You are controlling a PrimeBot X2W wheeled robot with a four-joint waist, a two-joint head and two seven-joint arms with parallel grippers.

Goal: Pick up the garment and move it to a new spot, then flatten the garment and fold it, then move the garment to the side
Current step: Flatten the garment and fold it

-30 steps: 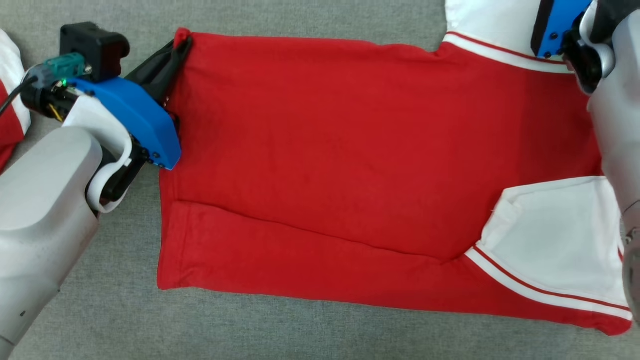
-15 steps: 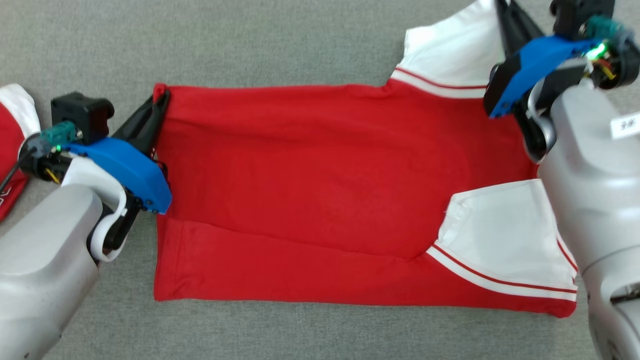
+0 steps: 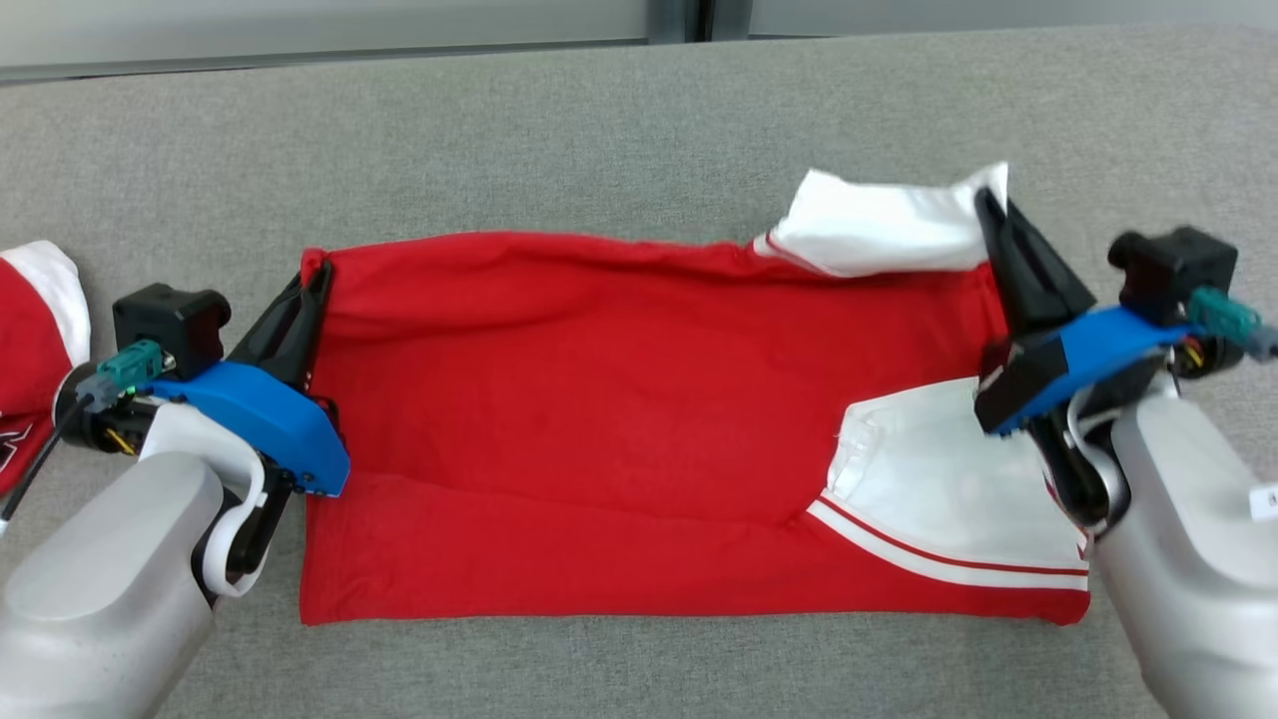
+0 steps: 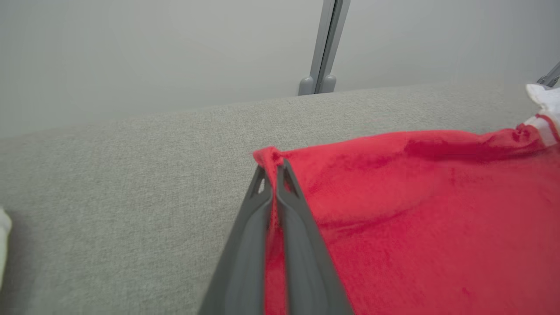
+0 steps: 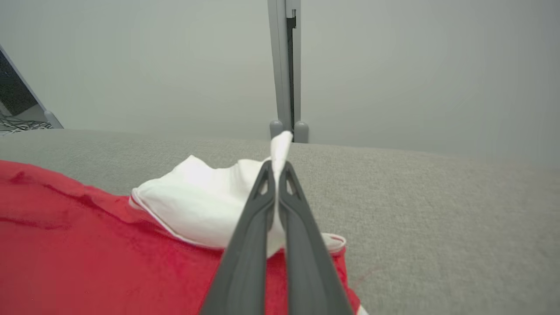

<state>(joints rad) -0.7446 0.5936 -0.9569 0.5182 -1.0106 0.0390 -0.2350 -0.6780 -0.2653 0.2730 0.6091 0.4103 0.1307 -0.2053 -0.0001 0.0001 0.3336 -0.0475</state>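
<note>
The garment, red with white sleeves, is laid across the middle of the grey bench, its length running left to right in the head view. The near part is seen flat on the bench; the far edge is raised slightly and hangs slack between the two pincers. The left pincer is closed tight on the far left corner of the garment, at the hem end. In the left wrist view the two fingers are pressed together, and a small tuft of red cloth is pinched at their tips. The right pincer is likewise closed, with the far sleeve gripped at its outer edge. In the right wrist view a point of white cloth is seen standing above the closed tips. The far sleeve is bunched and raised near the grip. The near sleeve, white with a red stripe along its seam, is folded inward over the red body and lies flat at the right end. A shallow crease is noted across the near part of the body, running from the left hem toward the near sleeve. A second garment, red and white, is seen at the left edge of the bench, apart from the first. A grey post is seen against the pale wall behind the bench.
</note>
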